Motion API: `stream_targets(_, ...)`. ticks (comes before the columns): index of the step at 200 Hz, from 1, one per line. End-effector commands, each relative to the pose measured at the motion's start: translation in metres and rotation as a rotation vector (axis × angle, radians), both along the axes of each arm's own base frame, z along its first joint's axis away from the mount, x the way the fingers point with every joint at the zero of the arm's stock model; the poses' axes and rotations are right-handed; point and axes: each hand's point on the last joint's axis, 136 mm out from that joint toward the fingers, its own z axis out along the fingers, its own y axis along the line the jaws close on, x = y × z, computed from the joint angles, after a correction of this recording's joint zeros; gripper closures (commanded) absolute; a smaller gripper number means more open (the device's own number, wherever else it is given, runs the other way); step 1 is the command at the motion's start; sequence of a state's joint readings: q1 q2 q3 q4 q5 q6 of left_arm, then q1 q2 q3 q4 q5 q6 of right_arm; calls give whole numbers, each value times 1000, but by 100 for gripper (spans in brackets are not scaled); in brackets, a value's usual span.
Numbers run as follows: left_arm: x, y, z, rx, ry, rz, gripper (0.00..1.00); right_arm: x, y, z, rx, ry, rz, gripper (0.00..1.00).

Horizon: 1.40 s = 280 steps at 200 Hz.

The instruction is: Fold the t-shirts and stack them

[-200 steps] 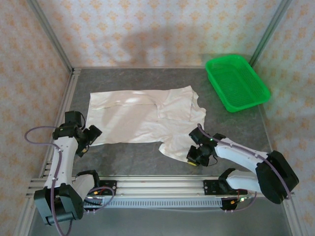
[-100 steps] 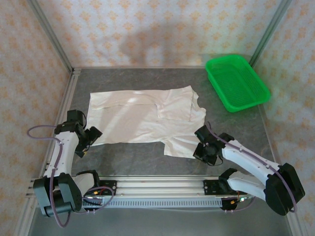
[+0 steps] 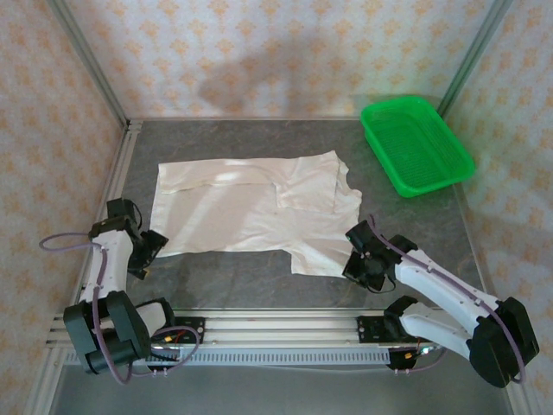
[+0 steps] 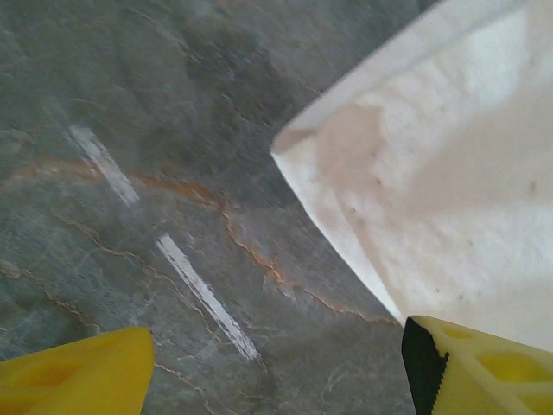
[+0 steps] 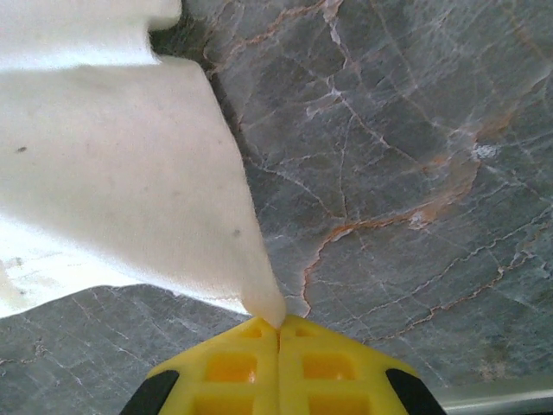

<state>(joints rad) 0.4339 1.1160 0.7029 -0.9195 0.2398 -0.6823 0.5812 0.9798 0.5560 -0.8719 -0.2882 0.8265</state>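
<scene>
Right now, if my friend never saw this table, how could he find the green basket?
Start at the grey stone table, then go to its far right corner, beside the patterned wall. The basket sits there, apart from the white t-shirt spread in the middle. It is the only bright green thing, a shallow plastic tray with nothing in it.
</scene>
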Motion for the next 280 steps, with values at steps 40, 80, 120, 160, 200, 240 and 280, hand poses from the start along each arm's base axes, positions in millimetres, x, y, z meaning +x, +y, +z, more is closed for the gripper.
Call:
stream_targets(40,14,10,-11,-69,-27,54,32,-8,-5,-7,-9,27,-6,100)
stream_targets(80,17,13,-23,-81,-1,59,36,-6,-3,-6,-3,22,-8,100)
stream_targets(120,18,14,-32,-78,0,59,44,-4,-2,-4,1,20,-4,100)
stream_targets(160,21,14,-38,-85,-7,62,56,-2,0,0,3,10,3,100)
stream_targets(200,15,13,-45,-96,23,55,61,3,2,5,2,-1,16,100)
stream_targets(240,20,14,-53,-105,8,57,64,8,4,11,4,-17,34,100)
stream_targets(280,27,17,-52,-99,-17,55,66,10,6,13,9,-23,46,100)
